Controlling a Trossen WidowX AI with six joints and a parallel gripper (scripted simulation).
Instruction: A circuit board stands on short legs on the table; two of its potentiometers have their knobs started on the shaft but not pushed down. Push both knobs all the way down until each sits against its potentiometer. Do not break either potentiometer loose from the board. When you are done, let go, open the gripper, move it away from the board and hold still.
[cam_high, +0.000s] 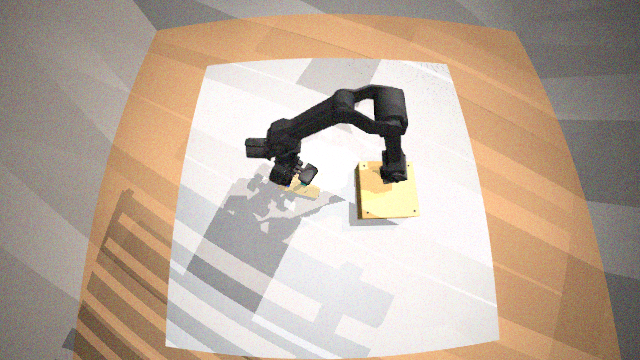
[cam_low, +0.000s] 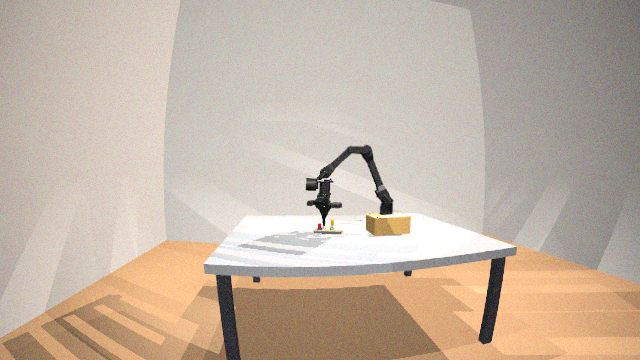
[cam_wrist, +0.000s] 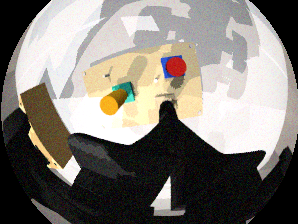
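The gripper has its jaws together with nothing between them, the two fingers meeting in one narrow black tip that points down. In the wrist view the tip shows over the near edge of the circuit board; whether it touches the board cannot be told.

The board is a thin, pale tan rectangle, low over the white table, with small dark marks on its face and patches of shadow across it. Two potentiometers stand on it, one toward each end. The teal potentiometer is a squarish block carrying an orange knob, a slim, tall cylinder with a flat round top. The blue potentiometer, also square, carries a red knob, round-topped and broader, which looks much lower than the orange one in the exterior view. How closely the red knob sits against its potentiometer is too small to tell.

Farther out, the black arm arches back to a yellow-tan box, well apart from the board on the same table.
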